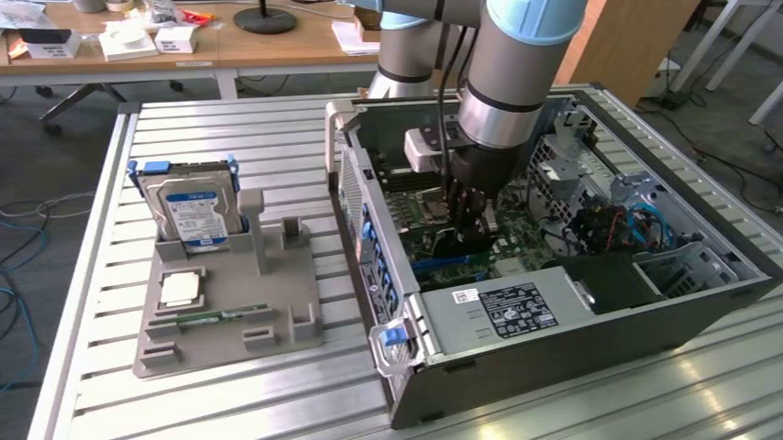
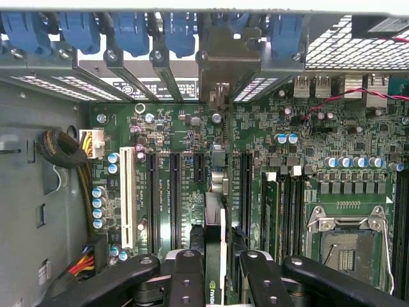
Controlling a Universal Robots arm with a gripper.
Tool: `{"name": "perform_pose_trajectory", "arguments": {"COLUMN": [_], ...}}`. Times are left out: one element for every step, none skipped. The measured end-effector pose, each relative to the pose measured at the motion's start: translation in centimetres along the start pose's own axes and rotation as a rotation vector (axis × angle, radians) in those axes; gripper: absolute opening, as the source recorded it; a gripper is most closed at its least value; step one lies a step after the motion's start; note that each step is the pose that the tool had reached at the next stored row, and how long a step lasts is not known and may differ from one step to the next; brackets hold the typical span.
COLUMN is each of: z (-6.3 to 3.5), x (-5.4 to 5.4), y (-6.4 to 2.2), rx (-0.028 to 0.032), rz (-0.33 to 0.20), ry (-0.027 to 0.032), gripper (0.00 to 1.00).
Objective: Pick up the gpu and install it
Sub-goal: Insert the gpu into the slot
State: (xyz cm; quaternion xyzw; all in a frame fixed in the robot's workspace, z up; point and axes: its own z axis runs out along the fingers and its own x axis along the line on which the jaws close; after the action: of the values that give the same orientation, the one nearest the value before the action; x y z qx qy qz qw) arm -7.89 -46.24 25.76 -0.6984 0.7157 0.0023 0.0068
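gpu spot: down inside the open computer case (image 1: 685, 302) on the slatted worktop (image 1: 233, 128), gpu (image 2: 216, 217) standing on edge right over the motherboard (image 2: 185, 128); seated or not, can't tell tbh
end effector: end effector (image 2: 218, 268) closed partway onto the card, one finger on each flat face, well back from the bracket end
weight/feel: probably light and stiff, thin board, not much flex expected
fragility: bare components and edge contacts, so no hard squeeze, no twisting
where to grab: flat faces up near the top edge, clear of the contact edge
slip risk: smooth dark face, could creep in the pads if shoved down crooked
long axis: parallel to the expansion slots (image 2: 174, 198)
pointing: metal bracket end toward the rear wall with the blue latches (image 2: 131, 32)
tilt: looks upright, contact edge down
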Motion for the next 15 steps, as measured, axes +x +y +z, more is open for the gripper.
{"name": "perform_pose_trajectory", "arguments": {"z": [0.0,0.0,0.0,0.0,0.0,0.0,0.0,0.01,0.01,0.01,0.01,0.01,0.03,0.06,0.07], "x": [0.0,-0.01,-0.01,-0.01,-0.01,-0.01,-0.02,-0.06,-0.07,-0.07,-0.07,-0.06,-0.08,-0.11,-0.13], "y": [-0.02,-0.11,-0.18,-0.18,-0.19,-0.19,-0.19,-0.19,-0.19,-0.18,-0.18,-0.18,-0.17,-0.12,-0.08], "rx": [0.0,0.0,0.0,0.0,0.0,0.0,0.0,0.0,0.0001,0.0,0.0001,0.0,0.0,0.0002,0.0002], "rz": [0.0,0.0,0.0,0.0,0.0,0.0,0.0,0.001,0.002,0.004,0.004,0.004,0.005,0.005,0.005], "ry": [0.0,0.0,0.0,0.0,0.0,0.0,0.0,-0.0001,-0.0001,0.0,0.0,0.0,0.0001,-0.0002,-0.0004], "gripper": [0.26,0.26,0.26,0.26,0.26,0.26,0.26,0.26,0.26,0.26,0.26,0.26,0.26,0.26,0.26]}}
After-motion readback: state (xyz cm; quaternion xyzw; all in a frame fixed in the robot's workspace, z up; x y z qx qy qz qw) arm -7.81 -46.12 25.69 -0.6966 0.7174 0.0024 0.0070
